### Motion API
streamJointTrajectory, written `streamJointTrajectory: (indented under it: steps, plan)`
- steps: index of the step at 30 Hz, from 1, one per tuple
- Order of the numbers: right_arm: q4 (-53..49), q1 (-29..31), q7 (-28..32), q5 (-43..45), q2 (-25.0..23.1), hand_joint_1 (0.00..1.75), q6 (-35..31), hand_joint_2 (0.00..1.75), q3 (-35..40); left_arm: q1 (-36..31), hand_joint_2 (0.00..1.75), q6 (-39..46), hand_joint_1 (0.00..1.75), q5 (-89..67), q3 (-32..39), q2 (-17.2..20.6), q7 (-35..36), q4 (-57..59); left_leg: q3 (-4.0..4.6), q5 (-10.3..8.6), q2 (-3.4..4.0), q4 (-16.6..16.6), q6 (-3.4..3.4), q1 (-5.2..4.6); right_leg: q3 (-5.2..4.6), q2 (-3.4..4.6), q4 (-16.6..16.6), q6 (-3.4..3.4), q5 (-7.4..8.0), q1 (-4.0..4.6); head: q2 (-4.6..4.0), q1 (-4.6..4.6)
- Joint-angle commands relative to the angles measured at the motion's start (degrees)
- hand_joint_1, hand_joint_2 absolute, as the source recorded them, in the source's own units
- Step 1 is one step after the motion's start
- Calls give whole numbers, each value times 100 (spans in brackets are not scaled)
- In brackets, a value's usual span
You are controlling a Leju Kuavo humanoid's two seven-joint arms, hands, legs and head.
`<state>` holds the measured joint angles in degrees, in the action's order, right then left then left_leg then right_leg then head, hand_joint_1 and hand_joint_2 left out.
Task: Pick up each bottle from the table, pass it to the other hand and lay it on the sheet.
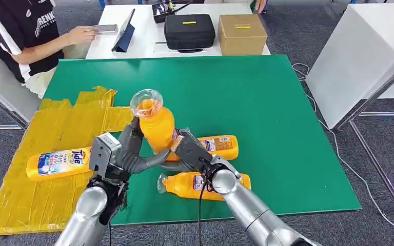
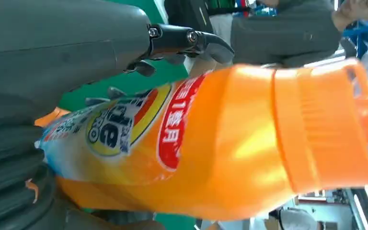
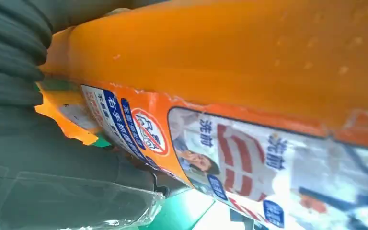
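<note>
The green table (image 1: pixel 267 102) carried a yellow sheet (image 1: pixel 25 195) over its near left corner, with one bottle already lying on it. Above the near edge an orange bottle (image 1: pixel 156 125) stood upright (cap up) between both hands: the open left hand (image 1: pixel 118 156) braced it near its shoulder and the right hand (image 1: pixel 192 154) gripped its lower body.
</note>
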<state>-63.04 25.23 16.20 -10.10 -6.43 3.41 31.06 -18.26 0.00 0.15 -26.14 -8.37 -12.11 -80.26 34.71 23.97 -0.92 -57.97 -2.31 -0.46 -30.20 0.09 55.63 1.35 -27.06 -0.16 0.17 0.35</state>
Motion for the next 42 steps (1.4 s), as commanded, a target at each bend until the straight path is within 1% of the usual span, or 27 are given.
streamJointTrajectory:
  steps: [1,3,4,9,11,17,20,26,28,29,30,31,33,36,37,38,39,40,42]
  plan:
    - [250,262,59,49,-28,175,156,175,105,-345,175,55,0,26,69,2,11,665,-24,7,10,6,18,3,24,2,-9,-3,-4,3,2,0]
    - [335,293,62,59,-52,175,212,175,180,-361,175,66,0,32,73,-13,14,677,-9,2,5,2,10,2,10,-1,-3,-2,-2,1,0,2]
    - [387,307,66,66,-71,175,231,175,223,-364,175,71,0,36,74,-23,18,682,-22,6,10,5,17,3,22,1,-8,-3,-4,2,0,2]
    - [498,313,77,80,-99,175,305,175,382,-348,175,88,0,58,78,-34,28,730,-10,3,8,4,9,2,11,3,-5,-1,-1,2,2,2]
    - [558,316,67,78,-118,175,351,175,446,-333,175,96,0,79,100,-37,31,736,-24,7,13,7,16,2,23,5,-9,-2,-3,1,0,0]
    - [753,316,55,-12,-264,175,455,175,730,-218,175,115,0,126,213,-37,14,631,-20,7,18,6,15,2,18,12,-7,-3,-2,2,2,2]
    - [836,339,57,-39,-325,175,483,175,852,-191,175,126,0,153,247,-19,-1,557,-31,10,24,9,20,3,28,16,-11,-4,-3,3,0,0]
    - [939,436,40,2,-326,175,486,175,934,-266,175,132,0,232,208,-13,-2,627,-11,5,12,3,12,4,12,7,-4,-2,-1,4,0,0]
    - [933,422,40,16,-309,175,470,175,938,-279,175,159,0,259,195,-22,-31,641,-22,8,13,6,17,4,23,6,-8,-3,-4,4,0,2]
    - [925,415,41,24,-302,175,453,175,941,-282,175,197,141,281,192,-30,-73,628,-26,9,16,7,18,5,27,8,-10,-3,-4,4,2,0]
    - [919,413,41,35,-300,175,437,175,940,-298,175,210,171,295,165,-17,-84,618,-25,7,11,7,18,4,28,3,-10,-3,-4,3,2,2]
    - [911,418,40,45,-302,175,425,175,939,-314,175,221,175,321,147,-11,-88,610,-26,8,12,7,19,4,28,4,-11,-3,-4,4,0,0]
    - [907,424,37,55,-310,175,422,175,932,-329,175,223,175,326,145,-10,-88,608,-11,4,6,3,11,2,13,2,-4,-2,-3,2,2,2]
    - [907,424,37,55,-310,175,422,175,932,-329,175,223,175,326,145,-10,-88,608,-42,13,18,11,29,6,44,6,-16,-6,-8,6,0,0]
    - [904,434,28,76,-314,175,412,175,925,-343,175,231,175,353,129,-7,-86,626,-11,4,6,3,13,4,14,1,-6,-3,-2,4,0,2]
    - [913,437,25,94,-310,175,401,175,914,-352,175,243,175,381,115,-3,-83,645,-33,10,13,8,24,6,35,3,-14,-5,-6,6,0,0]
    - [919,436,25,109,-306,175,392,175,909,-356,175,255,175,405,99,6,-85,659,-32,10,12,7,23,6,35,2,-12,-5,-7,5,0,2]
    - [917,429,25,122,-302,175,380,175,901,-359,175,270,175,427,82,14,-93,677,-14,5,5,3,14,3,16,-1,-5,-3,-4,3,0,0]
    - [920,416,25,124,-286,175,376,175,896,-342,175,275,175,432,83,26,-98,679,-36,10,11,9,25,6,38,1,-14,-5,-7,5,0,2]
